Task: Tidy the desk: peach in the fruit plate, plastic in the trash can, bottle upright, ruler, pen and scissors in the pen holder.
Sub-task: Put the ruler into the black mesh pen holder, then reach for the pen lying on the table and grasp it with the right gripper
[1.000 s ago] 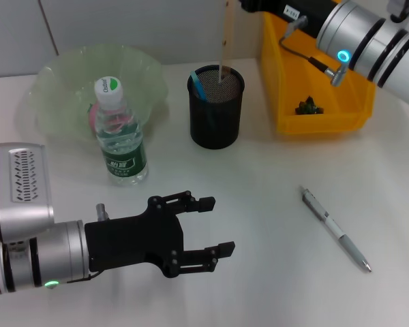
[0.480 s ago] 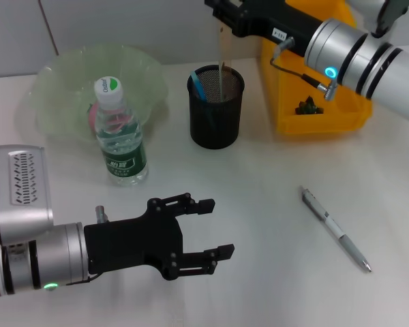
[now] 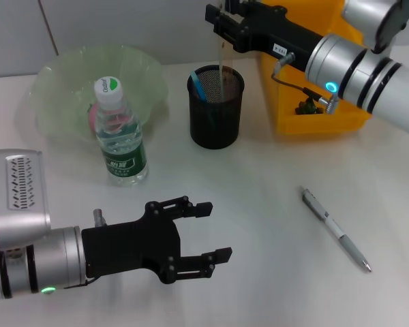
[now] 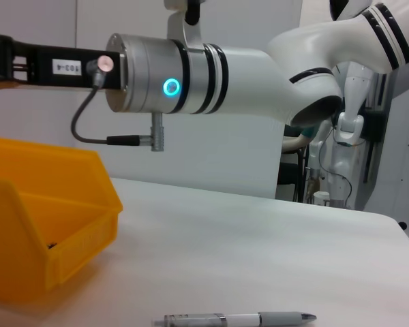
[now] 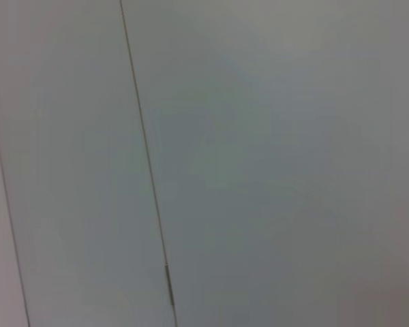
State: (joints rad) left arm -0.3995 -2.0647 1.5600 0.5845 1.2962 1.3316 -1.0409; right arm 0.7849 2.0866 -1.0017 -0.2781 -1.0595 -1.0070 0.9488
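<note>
White table (image 3: pixel 273 225) against a pale panelled wall (image 5: pixel 259 163). Right gripper (image 3: pixel 221 20), jaws closed on the ruler (image 3: pixel 221 65), standing in the pen holder (image 3: pixel 216 105). Left gripper (image 3: pixel 208 231) jaws open, empty.

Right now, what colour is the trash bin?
Yellow-orange bin, clearest in the head view.

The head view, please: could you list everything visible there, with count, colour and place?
Bowl: one, pale green, far left of the table.
Bottle: one, clear with green label, upright before the bowl.
Pen holder: one, black mesh, far centre.
Ruler: one, pale, standing in the pen holder.
Bin: one, yellow, far right, with a small dark item inside.
Pen: one, silver, lying on the right.
Table: one, white.
Left pincer: black, open, low at the near left.
Right pincer: black, above the pen holder, at the ruler's top.
</note>
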